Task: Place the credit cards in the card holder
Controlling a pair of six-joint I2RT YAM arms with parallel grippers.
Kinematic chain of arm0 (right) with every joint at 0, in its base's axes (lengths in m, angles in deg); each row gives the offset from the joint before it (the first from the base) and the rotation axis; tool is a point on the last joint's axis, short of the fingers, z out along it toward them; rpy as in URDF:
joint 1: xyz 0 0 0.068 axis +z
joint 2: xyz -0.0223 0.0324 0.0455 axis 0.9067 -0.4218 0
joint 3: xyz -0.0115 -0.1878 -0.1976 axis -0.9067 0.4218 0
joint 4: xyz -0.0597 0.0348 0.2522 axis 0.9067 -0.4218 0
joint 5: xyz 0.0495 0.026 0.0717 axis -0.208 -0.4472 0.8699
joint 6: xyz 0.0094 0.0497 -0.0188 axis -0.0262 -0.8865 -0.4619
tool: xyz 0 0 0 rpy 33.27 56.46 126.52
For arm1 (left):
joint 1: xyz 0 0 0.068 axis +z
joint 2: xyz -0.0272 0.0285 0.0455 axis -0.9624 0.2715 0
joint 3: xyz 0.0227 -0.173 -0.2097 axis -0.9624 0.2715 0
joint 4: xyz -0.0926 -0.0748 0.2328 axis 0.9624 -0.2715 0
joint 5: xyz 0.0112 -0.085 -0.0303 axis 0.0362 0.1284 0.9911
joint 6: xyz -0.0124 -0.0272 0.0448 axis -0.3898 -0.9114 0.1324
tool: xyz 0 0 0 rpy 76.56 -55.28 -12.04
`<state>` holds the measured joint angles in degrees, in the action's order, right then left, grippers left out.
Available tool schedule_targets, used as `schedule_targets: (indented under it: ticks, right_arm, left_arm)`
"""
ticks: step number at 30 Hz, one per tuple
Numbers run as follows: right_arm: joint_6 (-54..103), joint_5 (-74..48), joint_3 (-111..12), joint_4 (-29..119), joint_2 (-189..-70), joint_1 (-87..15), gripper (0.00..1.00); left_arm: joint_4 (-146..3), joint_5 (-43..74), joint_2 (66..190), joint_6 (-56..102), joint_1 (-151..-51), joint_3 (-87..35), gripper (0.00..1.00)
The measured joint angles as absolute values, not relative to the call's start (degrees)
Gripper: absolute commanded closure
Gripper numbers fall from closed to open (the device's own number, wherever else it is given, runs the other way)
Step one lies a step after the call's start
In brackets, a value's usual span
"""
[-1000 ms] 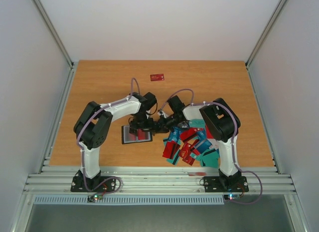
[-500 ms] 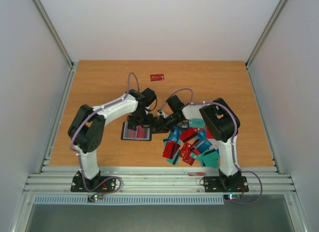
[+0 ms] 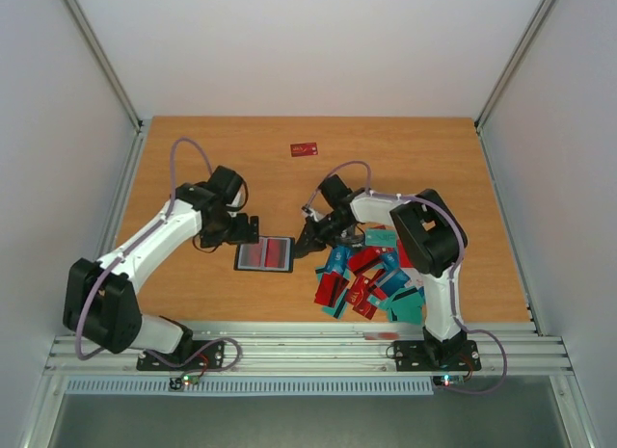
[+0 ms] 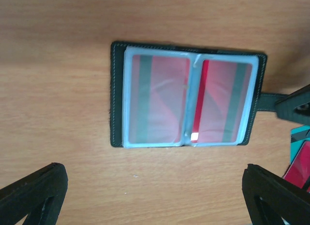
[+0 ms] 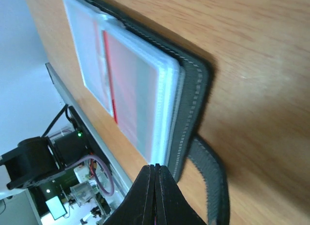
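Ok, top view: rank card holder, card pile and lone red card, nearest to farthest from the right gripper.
1. card holder, just left of the right gripper.
2. card pile, on the near right of the table.
3. lone red card, far side, middle.

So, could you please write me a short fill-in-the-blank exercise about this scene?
1. The open card holder shows two ____ cards inside.
2. The left end effector above it is ____.
3. The right end effector, at the holder's edge, is ____.
4. The loose pile of cards lies nearest the ____ arm.
Missing words: red; open; shut; right.
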<state>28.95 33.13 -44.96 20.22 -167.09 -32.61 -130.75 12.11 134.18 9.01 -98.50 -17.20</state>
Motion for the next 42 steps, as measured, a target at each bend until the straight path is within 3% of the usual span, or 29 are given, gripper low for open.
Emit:
schedule_targets:
  ticks: [21, 42]
  right_arm:
    - [29.47, 30.31, -48.85, 13.53, -154.50, -32.56, 0.97]
    - [27.07, 32.15, -53.57, 14.08, -163.04, -30.68, 0.98]
  left_arm:
    - [-122.13, 29.03, 130.62, 11.31, -79.52, -3.06, 0.19]
    - [-112.06, 38.97, 138.99, 10.87, -73.34, 3.04, 0.40]
